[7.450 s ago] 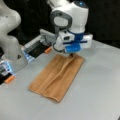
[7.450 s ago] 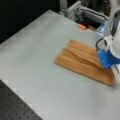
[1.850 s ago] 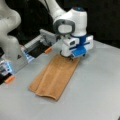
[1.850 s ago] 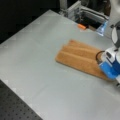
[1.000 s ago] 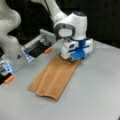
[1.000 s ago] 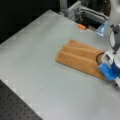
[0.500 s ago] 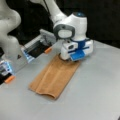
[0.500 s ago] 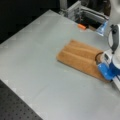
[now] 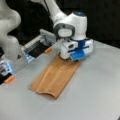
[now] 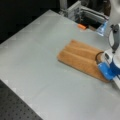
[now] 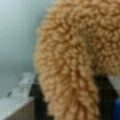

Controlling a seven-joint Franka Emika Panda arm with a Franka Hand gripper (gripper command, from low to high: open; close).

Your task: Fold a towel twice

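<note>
Towel (image 9: 55,76) lying flat on the grey tabletop (image 9: 95,95) as a long narrow strip, already folded once, with an open, wavy edge at the end toward a front view's bottom. Same towel (image 10: 80,58) seen in both front views, stretching toward the gripper. Gripper (image 9: 75,59) down at the towel's far end in a front view, white and blue body just above the cloth, touching or nearly touching the edge. Gripper (image 10: 104,70) at the right end of the towel in a front view. Wrist view filled by fuzzy orange terry of the towel (image 11: 75,57) bunched up close to the camera, dark fingers (image 11: 40,100) on either side of the hanging cloth, apparently pinching a raised fold. Orange tab (image 9: 48,50) and a metal fixture (image 9: 37,46) beyond the towel near the tabletop's back edge.
</note>
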